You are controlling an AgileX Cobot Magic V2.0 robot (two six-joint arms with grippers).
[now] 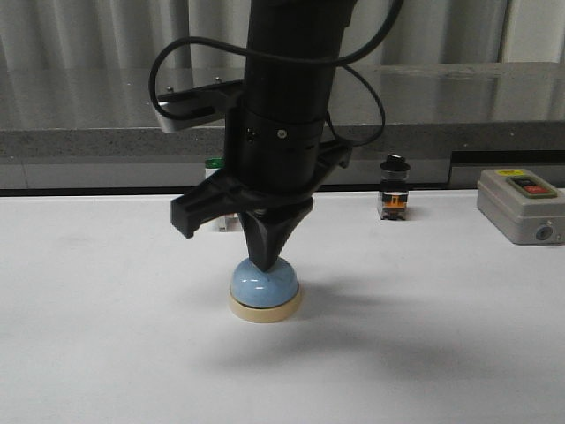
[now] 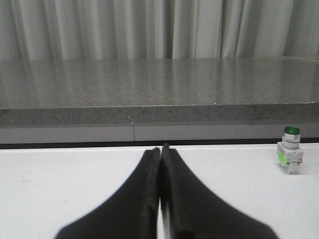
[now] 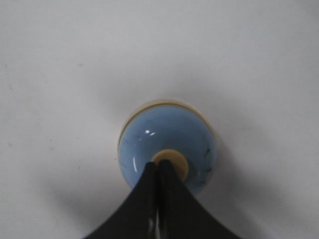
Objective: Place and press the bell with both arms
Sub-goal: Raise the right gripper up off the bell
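Observation:
The light-blue dome bell (image 1: pixel 265 287) with a cream base stands on the white table (image 1: pixel 106 336), near the middle. My right gripper (image 1: pixel 266 261) points straight down, shut, with its tips on the top of the bell. In the right wrist view the shut gripper (image 3: pixel 158 165) touches the near edge of the cream button (image 3: pixel 175 162) on the blue bell (image 3: pixel 164 134). My left gripper (image 2: pixel 161 148) shows only in the left wrist view, shut and empty, well above bare table. The left arm is out of the front view.
A green-capped white pushbutton switch (image 2: pixel 290 155) stands near the table's back edge, partly hidden behind the arm in the front view (image 1: pixel 214 166). A black-topped switch (image 1: pixel 394 187) and a grey box with a red button (image 1: pixel 521 205) stand at the back right. A grey stone ledge (image 1: pixel 88 141) runs behind the table.

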